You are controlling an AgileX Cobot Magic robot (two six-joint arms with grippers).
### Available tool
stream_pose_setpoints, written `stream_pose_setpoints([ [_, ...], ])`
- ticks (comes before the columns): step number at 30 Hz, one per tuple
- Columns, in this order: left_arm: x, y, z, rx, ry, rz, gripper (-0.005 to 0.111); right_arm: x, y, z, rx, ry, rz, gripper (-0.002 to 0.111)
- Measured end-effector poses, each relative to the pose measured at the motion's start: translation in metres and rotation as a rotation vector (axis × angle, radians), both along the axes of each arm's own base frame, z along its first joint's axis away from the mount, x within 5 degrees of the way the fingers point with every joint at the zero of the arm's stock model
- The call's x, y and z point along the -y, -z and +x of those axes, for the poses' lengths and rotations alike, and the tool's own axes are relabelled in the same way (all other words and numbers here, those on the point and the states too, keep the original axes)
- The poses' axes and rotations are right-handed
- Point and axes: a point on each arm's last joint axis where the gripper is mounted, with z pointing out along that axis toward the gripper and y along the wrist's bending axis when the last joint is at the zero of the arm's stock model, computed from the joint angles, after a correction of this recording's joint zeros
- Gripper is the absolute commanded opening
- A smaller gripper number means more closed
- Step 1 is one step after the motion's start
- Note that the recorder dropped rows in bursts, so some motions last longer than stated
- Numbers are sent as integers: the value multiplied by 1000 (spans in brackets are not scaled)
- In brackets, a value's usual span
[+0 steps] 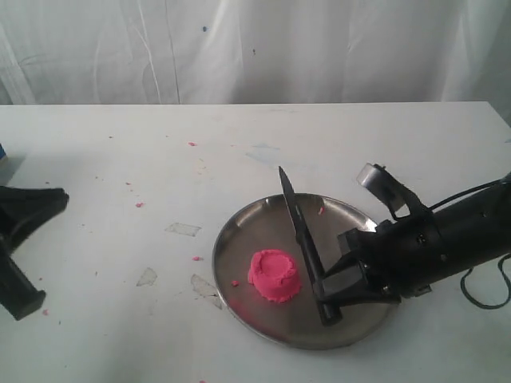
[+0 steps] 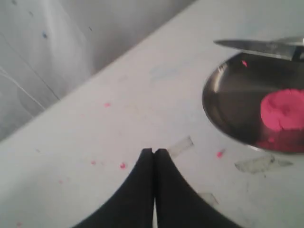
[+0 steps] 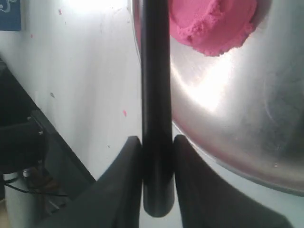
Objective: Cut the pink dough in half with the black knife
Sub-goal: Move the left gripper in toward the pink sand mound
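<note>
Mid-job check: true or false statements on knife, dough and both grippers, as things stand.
1. The right gripper holds the knife by its handle. True.
2. The dough sits on the metal plate. True.
3. The dough is already in two pieces. False: it is one whole mound.
4. The knife is sunk into the dough. False: it is beside the dough, not in it.
5. The left gripper grips the plate's rim. False: it is shut on nothing, away from the plate.
</note>
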Motion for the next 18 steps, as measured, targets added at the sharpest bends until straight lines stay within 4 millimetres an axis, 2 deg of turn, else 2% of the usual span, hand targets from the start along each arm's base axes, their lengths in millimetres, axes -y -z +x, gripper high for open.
stream_pose_setpoints([
  [3,6,19,18,-124,29,35,0,-4,-8,-3,45,-44,-41,0],
  [5,13,25,26,-165,71,56,0,-6,-16,-4,69,-70,-80,0],
  [10,50,32,38,-234,302,5,0,6,-39,-11,128,-101,-304,0],
  [13,72,37,42,-255,417,17,0,18,-48,-16,146,-53,-462,0],
  [15,82,44,46,-292,420,62,0,21,-51,-18,169,-40,-540,0],
  [18,91,55,58,-383,296,117,0,19,-53,-19,203,-45,-581,0],
])
